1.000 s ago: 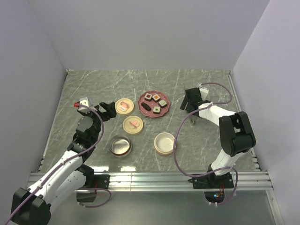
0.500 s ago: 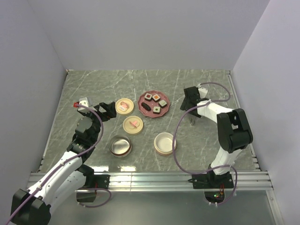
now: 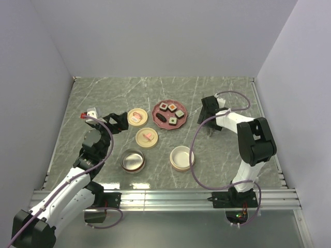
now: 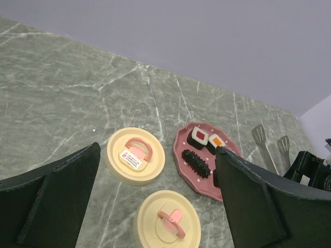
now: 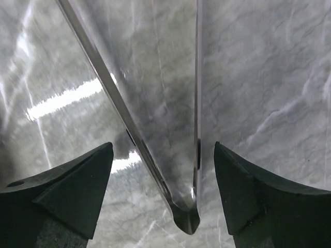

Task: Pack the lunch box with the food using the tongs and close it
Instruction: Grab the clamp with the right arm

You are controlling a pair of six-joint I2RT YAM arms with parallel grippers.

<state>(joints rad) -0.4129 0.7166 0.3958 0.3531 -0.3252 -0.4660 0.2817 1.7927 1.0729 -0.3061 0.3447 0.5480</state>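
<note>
The right gripper [image 5: 163, 170] stood open astride the tongs [image 5: 111, 90], which lay flat on the table [image 3: 103, 93] near the sushi plate [image 4: 204, 183]. Best practice: descend until both fingers flank the 2 arms near the hinge, then close squarely. The left gripper [image 3: 120, 120] was open and empty.

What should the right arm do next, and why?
Probably close the right gripper on the tongs: its open jaws straddle both slim arms near the hinge end, which lies on the table. How low the jaws sit is hard to tell.
</note>
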